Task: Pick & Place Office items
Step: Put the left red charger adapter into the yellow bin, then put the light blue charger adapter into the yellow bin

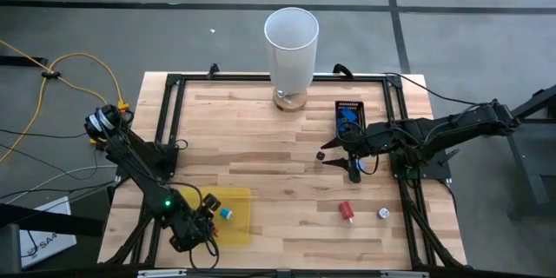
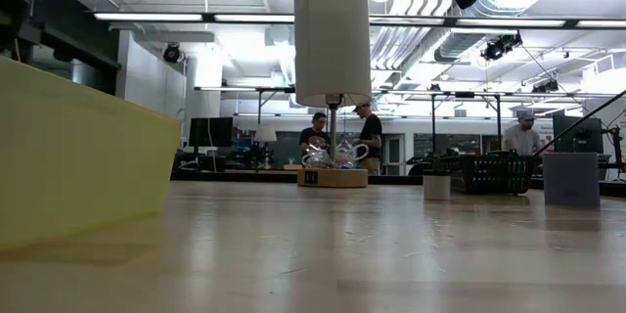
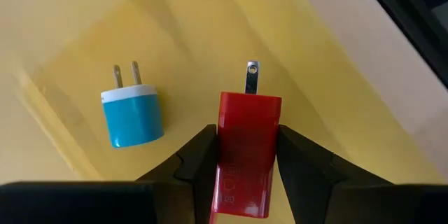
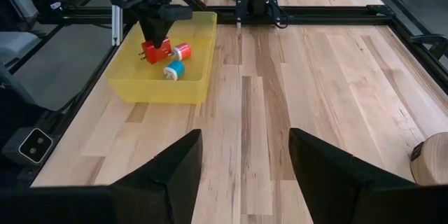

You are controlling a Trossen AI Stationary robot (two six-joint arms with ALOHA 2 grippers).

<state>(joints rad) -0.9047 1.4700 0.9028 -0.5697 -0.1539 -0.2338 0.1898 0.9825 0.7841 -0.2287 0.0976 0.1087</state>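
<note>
The left gripper (image 3: 245, 175) is clamping a red charger plug (image 3: 246, 150) over the yellow bin (image 4: 133, 84), with a blue plug (image 3: 131, 115) lying just beside it inside. Farther right, the right gripper (image 4: 245, 164) is hovering with its fingers spread, holding nothing, near a red piece (image 1: 346, 211) on the table (image 1: 261, 148).
</note>
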